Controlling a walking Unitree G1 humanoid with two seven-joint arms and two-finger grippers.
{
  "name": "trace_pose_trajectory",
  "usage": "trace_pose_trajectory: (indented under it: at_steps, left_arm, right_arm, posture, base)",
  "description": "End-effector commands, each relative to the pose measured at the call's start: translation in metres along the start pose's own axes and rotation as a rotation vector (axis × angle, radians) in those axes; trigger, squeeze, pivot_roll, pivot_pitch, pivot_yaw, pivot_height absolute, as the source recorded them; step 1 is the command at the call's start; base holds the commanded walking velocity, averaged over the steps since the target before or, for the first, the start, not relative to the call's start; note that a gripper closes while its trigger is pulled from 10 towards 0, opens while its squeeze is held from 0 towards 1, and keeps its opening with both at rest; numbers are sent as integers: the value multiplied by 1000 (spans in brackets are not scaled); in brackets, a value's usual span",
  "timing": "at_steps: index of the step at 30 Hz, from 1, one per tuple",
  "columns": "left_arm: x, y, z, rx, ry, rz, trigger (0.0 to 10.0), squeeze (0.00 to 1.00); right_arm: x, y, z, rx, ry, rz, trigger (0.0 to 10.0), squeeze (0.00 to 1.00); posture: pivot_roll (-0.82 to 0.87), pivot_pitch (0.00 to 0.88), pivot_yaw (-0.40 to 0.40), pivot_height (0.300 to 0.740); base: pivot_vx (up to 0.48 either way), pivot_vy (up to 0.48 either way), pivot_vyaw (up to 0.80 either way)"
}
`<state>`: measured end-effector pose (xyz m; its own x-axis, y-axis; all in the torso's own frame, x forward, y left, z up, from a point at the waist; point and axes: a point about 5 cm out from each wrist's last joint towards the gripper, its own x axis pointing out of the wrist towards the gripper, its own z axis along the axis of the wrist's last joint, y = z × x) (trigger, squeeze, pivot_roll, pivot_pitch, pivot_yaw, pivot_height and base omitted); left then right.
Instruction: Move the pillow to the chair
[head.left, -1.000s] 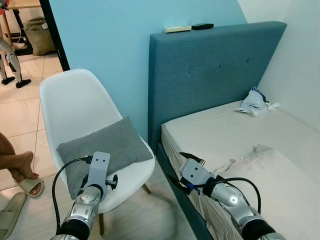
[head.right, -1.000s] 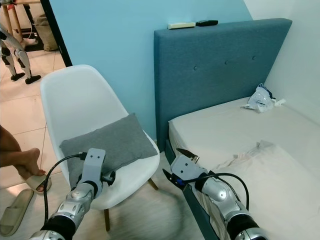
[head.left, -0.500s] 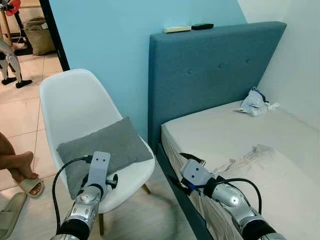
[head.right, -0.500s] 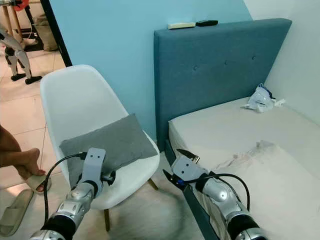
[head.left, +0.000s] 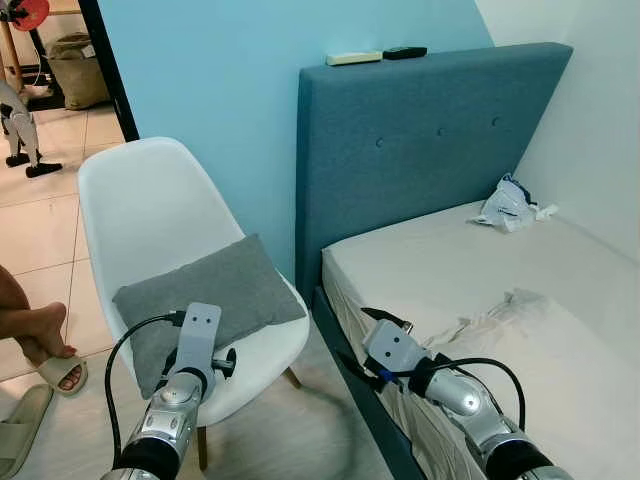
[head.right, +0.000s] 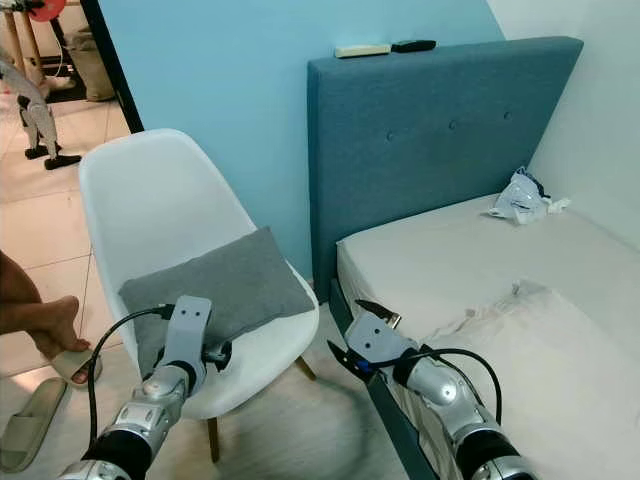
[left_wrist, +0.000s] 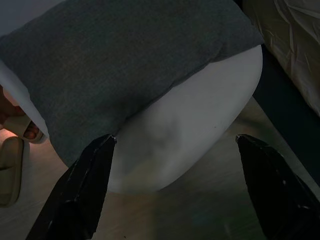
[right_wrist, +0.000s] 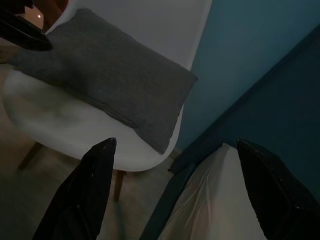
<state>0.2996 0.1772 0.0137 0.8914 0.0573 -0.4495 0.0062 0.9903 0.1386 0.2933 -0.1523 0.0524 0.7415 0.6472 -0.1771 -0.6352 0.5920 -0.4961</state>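
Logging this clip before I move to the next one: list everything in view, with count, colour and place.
pillow: 1, grey, lying on the chair seat
chair: 1, white, beside the bed against the blue wall
bed: 1, pale bare mattress on a dark frame, right of the chair
headboard: 1, blue-grey with buttons, at the head of the bed
remotes: 2, one white and one black, on top of the headboard
plastic bag: 1, white, on the mattress near the wall
slippers: 2, beige, on the floor left of the chair
person's feet: 2, one in a slipper, one bare
left tool: open, above the chair's front edge
right tool: open, by the bed's near corner
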Motion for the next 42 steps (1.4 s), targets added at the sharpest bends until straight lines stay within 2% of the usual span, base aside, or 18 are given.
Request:
trace_pose_trajectory:
  at_steps: [1,42]
  left_arm:
    - [0,-3,-1,5,8,-12,10000,0]
    - [0,-4,-1,3,7,-10,10000,0]
  right_arm:
    - [-2,-4,0,-1,-6,-10,10000,0]
    - [-4,-3,-2,3,-4,-5,10000,0]
  posture:
    - [-81,54,-34,740]
    - [-85,54,-47,740]
  base:
    - [0,0,0]
    - [0,0,0]
